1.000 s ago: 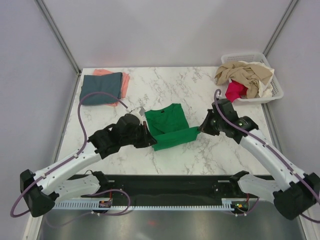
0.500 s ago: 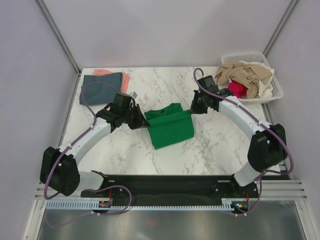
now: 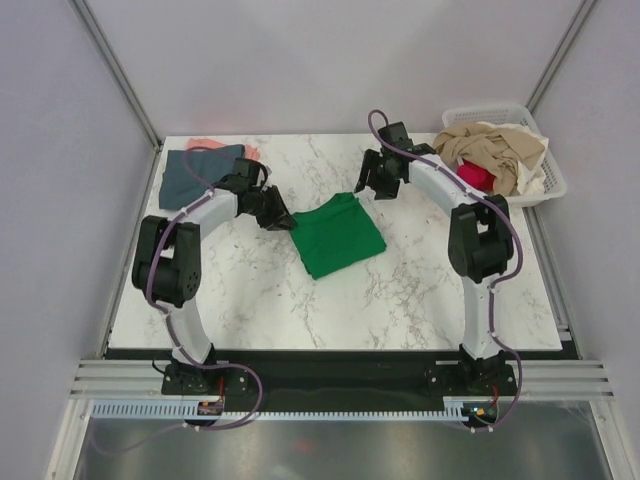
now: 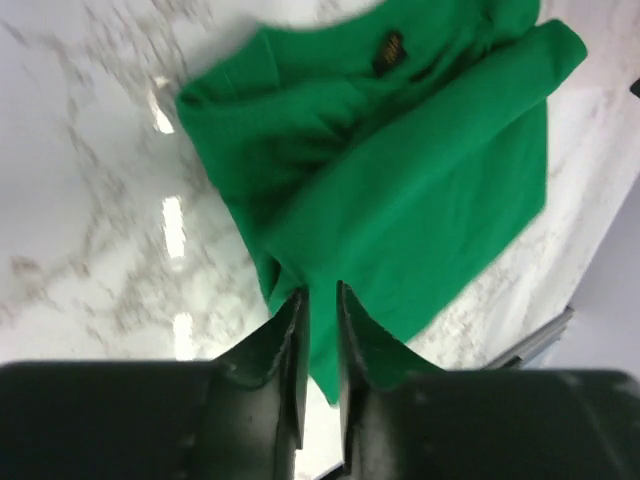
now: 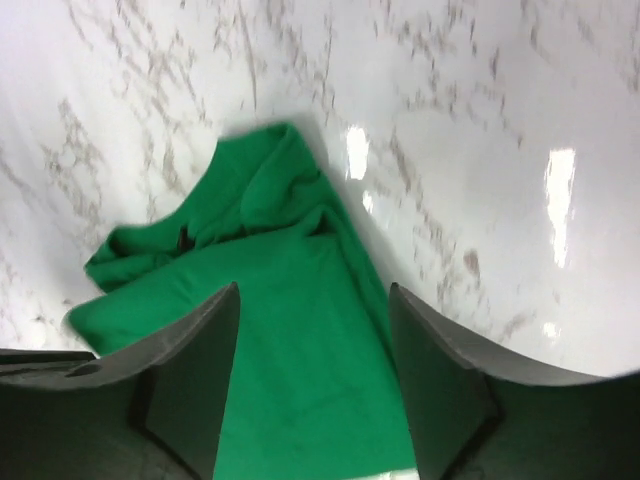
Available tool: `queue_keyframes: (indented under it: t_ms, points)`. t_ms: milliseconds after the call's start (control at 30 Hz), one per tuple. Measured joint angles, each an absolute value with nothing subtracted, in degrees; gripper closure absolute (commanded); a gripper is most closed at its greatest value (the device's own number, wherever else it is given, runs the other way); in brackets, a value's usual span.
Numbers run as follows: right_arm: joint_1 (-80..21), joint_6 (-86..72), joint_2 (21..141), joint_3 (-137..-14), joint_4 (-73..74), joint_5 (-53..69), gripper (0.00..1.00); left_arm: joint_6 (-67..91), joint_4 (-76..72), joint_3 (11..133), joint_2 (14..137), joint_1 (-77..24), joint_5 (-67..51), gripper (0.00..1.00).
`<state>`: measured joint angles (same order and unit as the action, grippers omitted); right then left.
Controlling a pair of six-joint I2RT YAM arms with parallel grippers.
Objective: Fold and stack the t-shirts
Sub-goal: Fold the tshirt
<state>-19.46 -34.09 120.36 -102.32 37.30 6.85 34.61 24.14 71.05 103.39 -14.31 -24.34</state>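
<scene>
It was a lab robot cell: grey panel walls (image 3: 320, 70) and aluminium posts (image 3: 113, 70) enclosed the marble-look table (image 3: 420, 290) below the right gripper (image 3: 371, 184)'s jaws.

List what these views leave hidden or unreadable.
- Top view: pink shirt mostly hidden under the grey shirt.
- Top view: red shirt largely buried by the beige shirt in the basket.
- Left wrist: label on the green shirt blurred, unreadable.
- Right wrist: green shirt's near end cut off by the bottom edge.
</scene>
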Motion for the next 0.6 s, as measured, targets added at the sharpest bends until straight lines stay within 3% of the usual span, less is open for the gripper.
queue_keyframes:
  t_ms: [33, 100, 133, 200, 300, 400, 600]
  points:
    - [-19.2, -33.91, 121.97, -103.83, 37.08, 6.9, 0.27, 34.46, 23.94, 72.58, 105.84, -13.78, -24.77, 0.55]
    - [-18.41, -33.54, 126.1, -108.14, 37.3, 7.51, 0.24, 33.76, 24.88, 77.1, 111.39, -12.56, -26.11, 0.38]
    - [-18.0, -33.39, 127.7, -109.91, 37.15, 7.75, 0.22, 33.67, 25.43, 79.61, 113.86, -11.94, -26.37, 0.19]
    - [-17.23, -33.08, 128.86, -111.04, 36.99, 7.88, 0.21, 33.26, 25.98, 83.13, 116.42, -11.03, -26.92, 0.01]
    - [-16.32, -32.69, 125.36, -106.21, 35.09, 6.76, 0.18, 32.8, 27.09, 86.41, 115.87, -9.93, -26.74, 0.0]
    - [-15.9, -32.77, 114.78, -92.05, 31.46, 4.95, 0.15, 32.25, 26.0, 85.58, 111.81, -9.72, -25.1, 0.0]
    - [-16.23, -35.44, 88.77, -58.39, 19.22, 6.17, 0.15, 32.18, 16.29, 67.88, 99.55, -10.0, -24.14, 0.0]
